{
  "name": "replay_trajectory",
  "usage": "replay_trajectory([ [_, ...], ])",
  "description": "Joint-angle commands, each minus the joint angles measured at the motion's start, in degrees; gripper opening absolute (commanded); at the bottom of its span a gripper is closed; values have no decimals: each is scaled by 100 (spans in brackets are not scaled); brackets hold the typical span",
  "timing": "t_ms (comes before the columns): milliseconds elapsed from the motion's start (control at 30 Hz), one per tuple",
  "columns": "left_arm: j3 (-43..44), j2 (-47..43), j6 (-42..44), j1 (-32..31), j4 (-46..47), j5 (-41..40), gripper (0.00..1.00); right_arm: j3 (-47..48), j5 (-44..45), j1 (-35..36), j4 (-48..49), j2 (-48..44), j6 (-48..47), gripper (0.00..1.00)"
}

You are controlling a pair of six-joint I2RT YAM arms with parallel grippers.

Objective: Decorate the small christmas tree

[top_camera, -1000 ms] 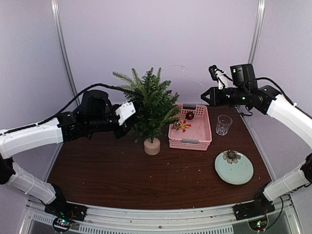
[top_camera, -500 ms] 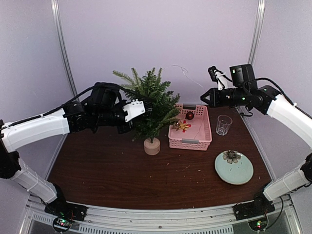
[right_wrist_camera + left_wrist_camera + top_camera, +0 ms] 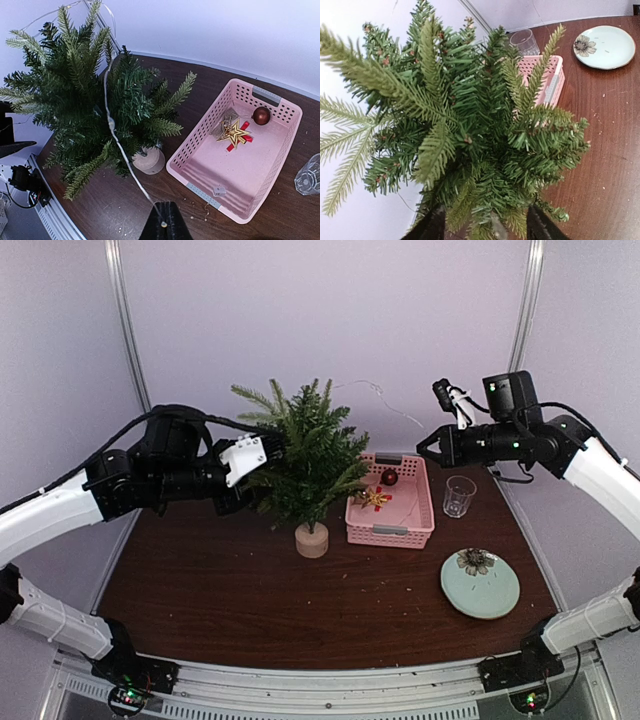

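Two-finger right gripper [image 3: 164, 221]: pinched fully closed on a thin light string [image 3: 111, 121], held in the air above the pink basket [image 3: 390, 532].
Left side: the left gripper [image 3: 486, 227] has its jaws roughly half apart among the left-hand branches. Needles lie between the fingers, but nothing is clamped.
String's run: from the right gripper it rises in a loose arc to the crown. One small bulb shows on it, and the far end is lost among the upper branches.
Task's thing: the small christmas tree [image 3: 310, 455] stands upright on its stump base [image 3: 312, 540] on the counter [image 3: 250, 590], just left of the basket.
Step in hand: probably draping the string around the tree.
Doing it well: carry the string round with slack in it and lower it so each turn settles onto branch tips instead of sliding off. The left gripper could steady a branch or catch the string as it comes round.
Risk: the tree looks light on a narrow base, so a pull along the string may tip it toward the basket.
Waiting: a gold star [image 3: 232, 132] and a red ball [image 3: 261, 115] lie in the basket.
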Motion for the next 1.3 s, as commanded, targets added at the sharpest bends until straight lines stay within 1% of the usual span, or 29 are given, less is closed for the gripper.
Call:
replay_trajectory([
  [0, -271, -284, -206, -21, -2, 57, 60, 362, -174, 50, -425, -49, 149, 0],
  [67, -339, -361, -227, -21, -12, 46, 62, 410, -231, 51, -526, -64, 187, 0],
  [133, -380, -419, -262, -21, 2, 68, 62, 447, -284, 46, -606, -70, 214, 0],
  [233, -413, -494, -371, -21, 3, 141, 57, 521, -328, 51, -690, -84, 228, 0],
  [300, -463, -584, -458, -21, 19, 145, 52, 576, -337, 51, -711, -69, 247, 0],
  [367, -517, -681, -509, -22, 28, 139, 44, 605, -340, 51, -718, -50, 241, 0],
  [500, -638, -873, -602, -21, 122, 153, 22, 602, -343, 59, -711, -49, 230, 0],
  [667, -630, -867, -597, -17, 408, 318, 2, 595, -428, 59, -646, -25, 228, 0],
  [700, -604, -811, -604, -21, 476, 379, 0, 603, -456, 59, -644, -11, 228, 0],
  [900, -432, -441, -606, -21, 782, 510, 0, 674, -720, 74, -676, 13, 304, 0],
  [1000, -335, -218, -565, -29, 866, 827, 0, 711, -917, 134, -726, 15, 361, 0],
  [1100, -294, -19, -510, -37, 1028, 930, 0, 662, -1022, 263, -714, 5, 469, 0],
  [1267, -131, 269, -339, -146, 1120, 1096, 0, 366, -1040, 642, -405, 65, 737, 0],
])
